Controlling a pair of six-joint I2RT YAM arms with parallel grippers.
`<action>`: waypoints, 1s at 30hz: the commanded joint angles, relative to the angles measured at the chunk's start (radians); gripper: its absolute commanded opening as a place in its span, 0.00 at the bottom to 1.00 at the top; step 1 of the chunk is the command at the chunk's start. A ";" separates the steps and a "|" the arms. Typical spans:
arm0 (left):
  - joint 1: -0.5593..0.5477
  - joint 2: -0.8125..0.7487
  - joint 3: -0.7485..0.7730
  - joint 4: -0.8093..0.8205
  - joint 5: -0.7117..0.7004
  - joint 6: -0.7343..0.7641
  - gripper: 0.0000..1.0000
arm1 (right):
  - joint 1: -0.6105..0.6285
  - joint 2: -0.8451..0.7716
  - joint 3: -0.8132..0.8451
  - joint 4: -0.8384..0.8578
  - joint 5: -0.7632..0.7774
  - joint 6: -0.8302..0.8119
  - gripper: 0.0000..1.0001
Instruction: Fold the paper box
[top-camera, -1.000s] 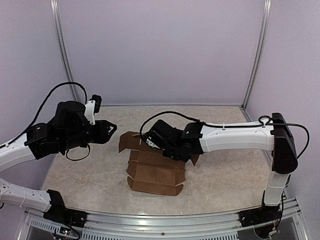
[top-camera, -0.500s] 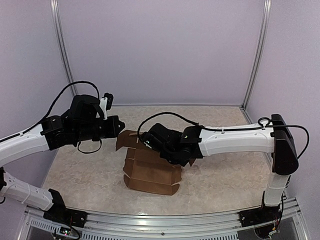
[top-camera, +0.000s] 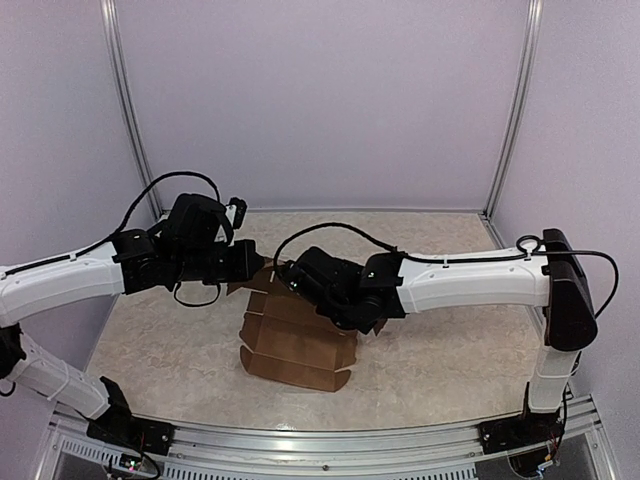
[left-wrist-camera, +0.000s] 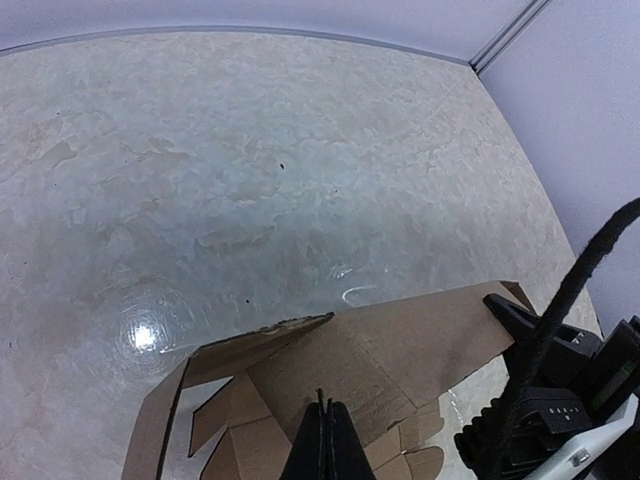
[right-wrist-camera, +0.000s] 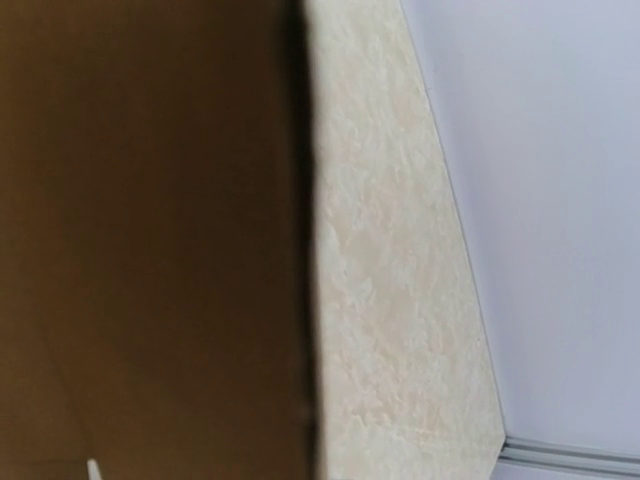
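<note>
fingers (left-wrist-camera: 314, 450) of the left claw (top-camera: 256, 266) are clenched together, tips at the raised far-left flap of the paper box (top-camera: 296, 350); whether they pinch that flap cannot be told. the box sits mid-surface (top-camera: 450, 350), partly unfolded, with panels and tabs spread toward the near edge. the right claw (top-camera: 292, 275), also clenched, bears on the box's far part, and brown cardboard fills half its wrist view.

Plain brown paper box (top-camera: 295, 350) partly folded, far flaps raised, near panels flat.
</note>
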 joint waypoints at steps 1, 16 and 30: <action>0.002 0.023 0.025 0.018 0.031 -0.006 0.00 | 0.015 -0.002 0.042 -0.001 0.003 0.061 0.00; -0.011 0.092 0.051 0.117 0.119 -0.015 0.00 | 0.036 -0.023 0.008 0.033 -0.136 0.154 0.00; -0.004 0.078 0.025 0.092 0.056 -0.012 0.00 | 0.037 -0.048 -0.051 0.048 -0.159 0.201 0.00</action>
